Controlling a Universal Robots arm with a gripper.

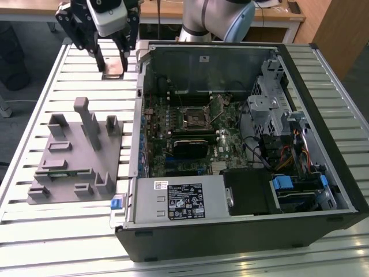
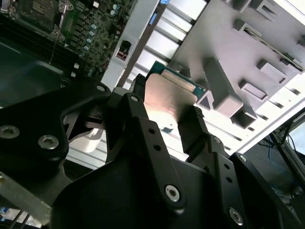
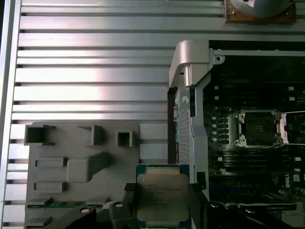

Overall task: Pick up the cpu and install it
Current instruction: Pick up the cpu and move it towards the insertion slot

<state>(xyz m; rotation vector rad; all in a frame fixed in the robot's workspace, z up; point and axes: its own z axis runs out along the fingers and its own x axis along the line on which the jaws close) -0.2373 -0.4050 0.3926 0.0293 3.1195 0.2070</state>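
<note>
My gripper (image 1: pixel 113 59) is shut on the cpu (image 1: pixel 113 70), a small flat square chip with a pale metal top. It hangs in the air over the slatted table, at the exterior view's upper left, beside the open computer case (image 1: pixel 323 144). In both wrist views the black fingers (image 3: pixel 127 202) clamp two opposite edges of the cpu (image 3: pixel 162 195); its silver top (image 2: pixel 169 98) faces the camera. The empty processor socket (image 1: pixel 195 118) lies on the motherboard inside the case, some way from the chip, and is also seen as a dark square, the socket (image 3: pixel 259 128).
A grey plastic fixture (image 1: pixel 75 156) with raised blocks lies on the table to the exterior view's left of the case. A silver box with a white label (image 1: pixel 179 199) fills the case's near corner. The arm's base (image 1: pixel 213 20) stands behind the case.
</note>
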